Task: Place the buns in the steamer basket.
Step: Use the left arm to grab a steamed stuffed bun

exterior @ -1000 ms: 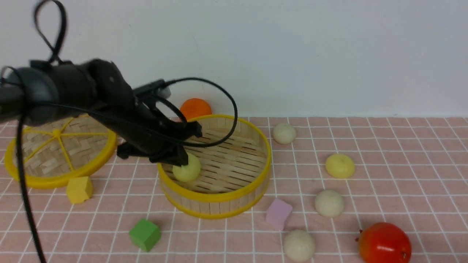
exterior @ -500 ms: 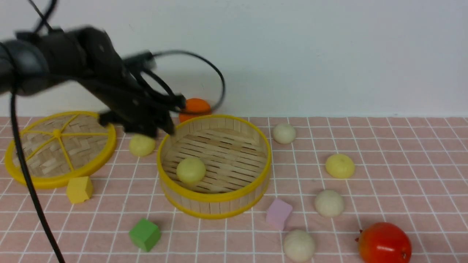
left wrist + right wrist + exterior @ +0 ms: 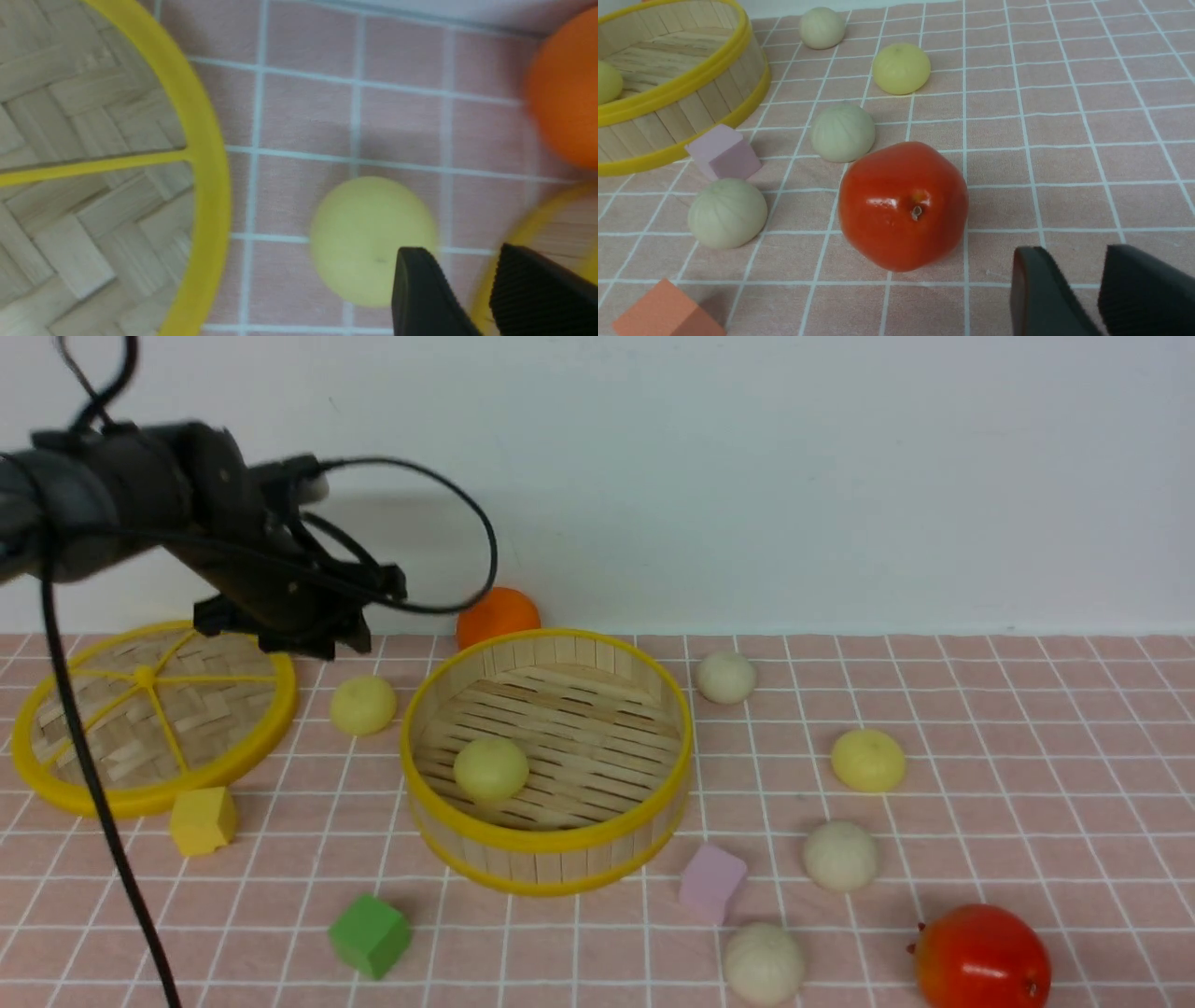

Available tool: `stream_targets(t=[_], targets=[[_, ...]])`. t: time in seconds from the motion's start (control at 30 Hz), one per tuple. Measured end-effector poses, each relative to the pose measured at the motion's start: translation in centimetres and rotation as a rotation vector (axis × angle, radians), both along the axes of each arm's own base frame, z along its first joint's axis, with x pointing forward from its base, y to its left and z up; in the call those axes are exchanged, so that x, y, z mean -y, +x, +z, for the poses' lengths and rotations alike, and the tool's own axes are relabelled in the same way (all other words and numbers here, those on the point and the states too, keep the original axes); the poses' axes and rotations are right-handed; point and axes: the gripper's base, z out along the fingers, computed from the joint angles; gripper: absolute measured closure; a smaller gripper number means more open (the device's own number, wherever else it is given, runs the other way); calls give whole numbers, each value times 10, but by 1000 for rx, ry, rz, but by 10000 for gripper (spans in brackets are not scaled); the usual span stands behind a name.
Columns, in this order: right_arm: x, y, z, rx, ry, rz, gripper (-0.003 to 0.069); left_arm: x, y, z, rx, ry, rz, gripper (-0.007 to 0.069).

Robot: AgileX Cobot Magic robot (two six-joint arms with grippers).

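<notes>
The steamer basket (image 3: 546, 845) stands mid-table with one pale yellow bun (image 3: 490, 769) on its slatted floor. Another pale yellow bun (image 3: 363, 704) lies on the cloth between the basket and the lid. My left gripper (image 3: 373, 611) hovers open just above and behind it; in the left wrist view this bun (image 3: 373, 240) sits beside the empty gripper (image 3: 460, 252), not between the fingers. Right of the basket lie a third pale yellow bun (image 3: 868, 760) and off-white buns (image 3: 725, 676), (image 3: 840, 855), (image 3: 764, 963). My right gripper (image 3: 1076, 254) is open and empty, low over the cloth near the tomato.
A flat woven lid (image 3: 149, 709) lies at the far left. An orange fruit (image 3: 498, 612) sits behind the basket, a red tomato (image 3: 980, 957) at the front right. Yellow (image 3: 202, 819), green (image 3: 370, 933) and pink (image 3: 711, 881) cubes lie around the basket; an orange cube (image 3: 668, 312) is nearby.
My left gripper let go of the pale yellow bun in the basket, rose out, and swung left to above the bun beside the lid. The right gripper stayed put.
</notes>
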Motion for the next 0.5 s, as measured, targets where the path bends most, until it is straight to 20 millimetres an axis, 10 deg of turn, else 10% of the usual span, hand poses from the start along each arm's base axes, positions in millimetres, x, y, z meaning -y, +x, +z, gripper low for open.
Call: stream_targets(t=[0.5], targets=[[0, 0, 0, 0, 1, 0, 418, -1, 10, -40, -45, 32, -4, 354]])
